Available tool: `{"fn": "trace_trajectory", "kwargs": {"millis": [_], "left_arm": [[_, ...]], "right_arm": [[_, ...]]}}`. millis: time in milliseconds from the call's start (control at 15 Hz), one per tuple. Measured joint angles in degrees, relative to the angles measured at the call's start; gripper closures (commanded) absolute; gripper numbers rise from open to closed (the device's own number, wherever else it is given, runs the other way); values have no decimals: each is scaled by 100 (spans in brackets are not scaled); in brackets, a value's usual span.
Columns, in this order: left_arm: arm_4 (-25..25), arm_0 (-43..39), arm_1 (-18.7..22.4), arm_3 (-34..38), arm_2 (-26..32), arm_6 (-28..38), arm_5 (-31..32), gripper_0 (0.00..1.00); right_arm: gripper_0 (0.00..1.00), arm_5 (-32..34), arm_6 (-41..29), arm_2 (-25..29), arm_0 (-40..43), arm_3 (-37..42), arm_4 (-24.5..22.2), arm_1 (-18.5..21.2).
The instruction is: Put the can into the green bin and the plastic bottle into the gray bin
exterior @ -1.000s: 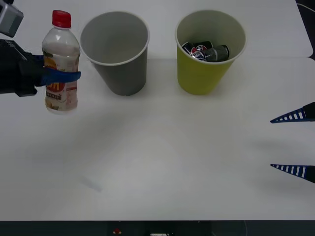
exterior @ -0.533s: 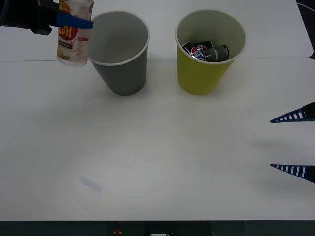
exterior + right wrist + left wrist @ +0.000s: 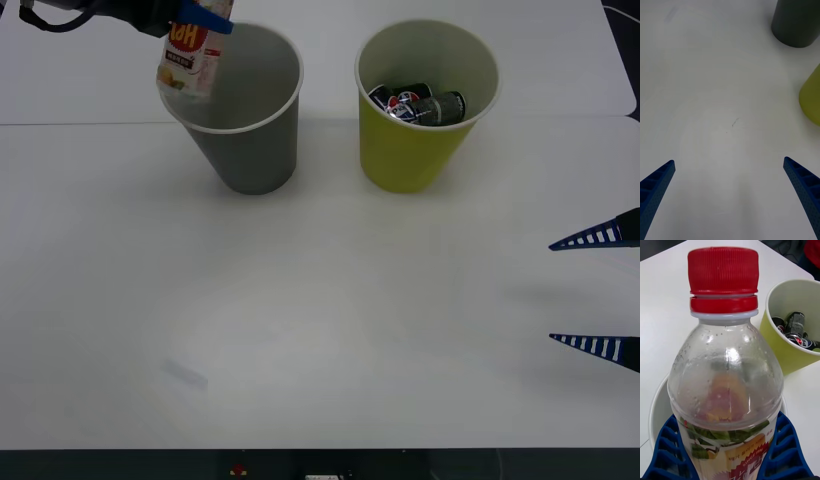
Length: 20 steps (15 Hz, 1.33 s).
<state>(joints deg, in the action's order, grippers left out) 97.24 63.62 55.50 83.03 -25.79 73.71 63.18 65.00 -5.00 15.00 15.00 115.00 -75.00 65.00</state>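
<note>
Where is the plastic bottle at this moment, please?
In the front view, the plastic bottle is at far left, held by the left gripper above the near-left rim of the gray bin; the green bin stands to its right.

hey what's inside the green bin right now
Dark cans lie inside the green bin, at least two, one with a red and blue logo. Its wall hides the bottom, so the exact count and anything beneath them is unclear.

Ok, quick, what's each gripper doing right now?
Left gripper: closed on the plastic bottle, over the gray bin.
Right gripper: open, holding nothing.
</note>
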Motion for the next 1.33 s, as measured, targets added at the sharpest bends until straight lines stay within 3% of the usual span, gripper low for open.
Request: {"fn": "trace_trajectory", "kwargs": {"millis": [333, 400, 467, 533, 800, 1000, 1133, 1333], "left_arm": [[140, 404, -351, -638, -269, -213, 0, 99], [158, 405, -354, -644, -269, -222, 0, 53], [173, 405, -355, -642, -269, -248, 0, 13], [180, 406, -356, -639, -269, -283, 0, 0], [60, 400, -357, -590, -270, -415, 1, 0], [-430, 357, -277, -591, -252, -714, -23, 0], [-983, 35, -102, -452, -67, -934, -122, 0], [-1271, -733, 183, 267, 525, -1174, -182, 0]], "right_arm": [[0, 0, 1, 0, 0, 0, 0, 0], [0, 0, 0, 0, 0, 0, 0, 0], [0, 0, 0, 0, 0, 0, 0, 0], [0, 0, 0, 0, 0, 0, 0, 0], [0, 0, 1, 0, 0, 0, 0, 0], [0, 0, 0, 0, 0, 0, 0, 0], [0, 0, 0, 0, 0, 0, 0, 0], [0, 0, 1, 0, 0, 0, 0, 0]]}}
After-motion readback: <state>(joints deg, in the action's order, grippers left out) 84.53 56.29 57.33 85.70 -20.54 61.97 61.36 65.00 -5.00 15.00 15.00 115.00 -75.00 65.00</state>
